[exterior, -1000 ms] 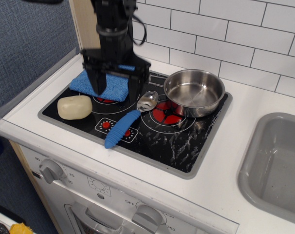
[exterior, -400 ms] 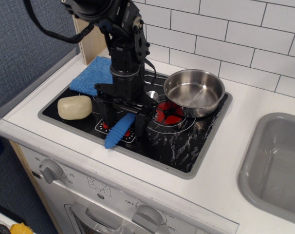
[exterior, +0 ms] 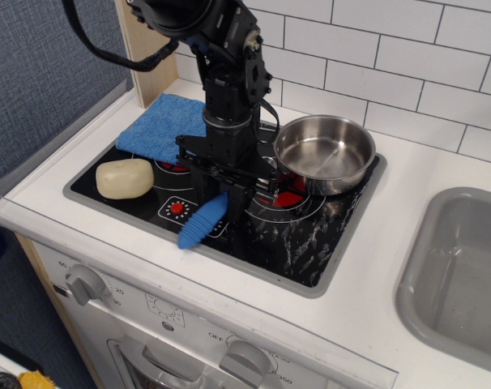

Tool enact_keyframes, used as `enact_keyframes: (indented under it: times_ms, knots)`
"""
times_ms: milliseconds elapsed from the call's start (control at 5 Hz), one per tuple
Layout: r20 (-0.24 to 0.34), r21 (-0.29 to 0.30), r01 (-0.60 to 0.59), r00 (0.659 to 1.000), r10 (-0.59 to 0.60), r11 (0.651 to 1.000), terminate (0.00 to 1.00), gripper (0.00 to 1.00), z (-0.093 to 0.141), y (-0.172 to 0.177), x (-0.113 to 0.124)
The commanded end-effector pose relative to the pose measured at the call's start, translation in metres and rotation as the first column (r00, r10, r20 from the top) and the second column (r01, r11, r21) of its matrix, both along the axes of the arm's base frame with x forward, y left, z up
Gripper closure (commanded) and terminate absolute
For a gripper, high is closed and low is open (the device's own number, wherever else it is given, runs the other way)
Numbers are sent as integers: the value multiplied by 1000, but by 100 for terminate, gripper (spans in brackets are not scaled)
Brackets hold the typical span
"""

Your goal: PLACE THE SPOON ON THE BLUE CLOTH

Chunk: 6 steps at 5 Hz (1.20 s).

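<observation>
tool (exterior: 226, 198) straddles spoon (exterior: 203, 221), grip unclear | handle points near-left | bowl end hidden

Black robot arm with black gripper

The arm (exterior: 221, 73) is matte black throughout, built of chunky rounded segments with a bulky joint housing at the top. A black cable (exterior: 108, 50) loops from the upper housing out to the left and back. Small pale marks, perhaps screws or labels, dot the housing near the wrist; they are too small to read. The wrist is a cylindrical column, ending in the gripper (exterior: 219, 203), whose two flat black fingers (exterior: 196, 198) hang from a wide crossbar.
</observation>
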<state>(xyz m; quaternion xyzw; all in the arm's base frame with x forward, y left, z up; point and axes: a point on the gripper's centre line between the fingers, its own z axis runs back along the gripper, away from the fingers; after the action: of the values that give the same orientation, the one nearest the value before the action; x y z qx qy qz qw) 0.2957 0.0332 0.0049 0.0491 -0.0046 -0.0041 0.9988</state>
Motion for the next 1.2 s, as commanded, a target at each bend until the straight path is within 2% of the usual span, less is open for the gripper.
enact_keyframes:
  times_ms: [0, 200, 400, 600, 800, 1000]
  knots:
    - [-8, 16, -79, 997, 80, 997, 0, 100, 28, 12, -20]
    - [-36, 21, -119, 992, 119, 993, 0, 100, 51, 19, -34]
    - [-6, 14, -109, 994, 109, 994, 0, 100, 73, 38, -23]
    - [17, -20, -115, 993, 116, 993, 0, 100, 81, 71, 0]
    - [40, -34, -125, 991, 126, 992, 0, 100, 79, 92, 27]
    - [38, -21, -114, 993, 114, 993, 0, 100, 70, 104, 50]
